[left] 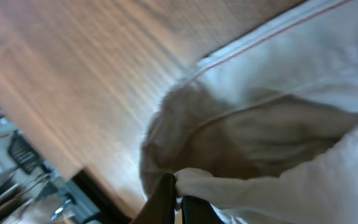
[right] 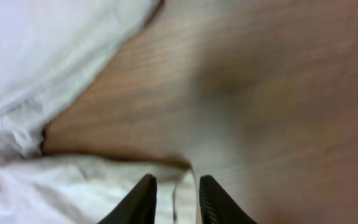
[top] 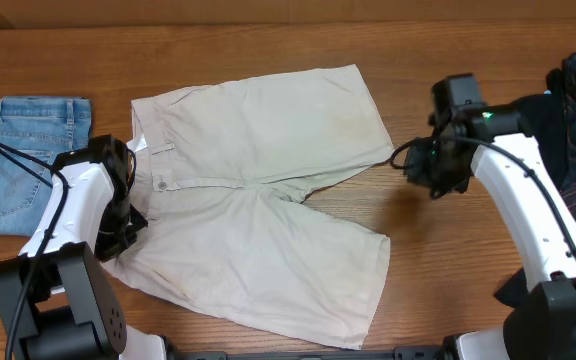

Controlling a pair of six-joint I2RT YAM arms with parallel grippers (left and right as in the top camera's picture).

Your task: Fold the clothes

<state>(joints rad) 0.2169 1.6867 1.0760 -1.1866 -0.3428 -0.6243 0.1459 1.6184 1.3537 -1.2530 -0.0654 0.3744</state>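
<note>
I see the shorts (top: 258, 200) lie lengthwise left to right, waistband left, legs right. My left gripper (left: 178, 194) pinches their waist cloth; my right gripper (right: 176, 190) fingers stand slightly apart.

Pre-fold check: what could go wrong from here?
1. Left fingers pinch only a small bunch of the shorts at the waist edge; it may slip when pulled.
2. Right fingers stand apart with no cloth between them; closing here would grip nothing.
3. Denim lies beside the left arm and might get swept.
</note>
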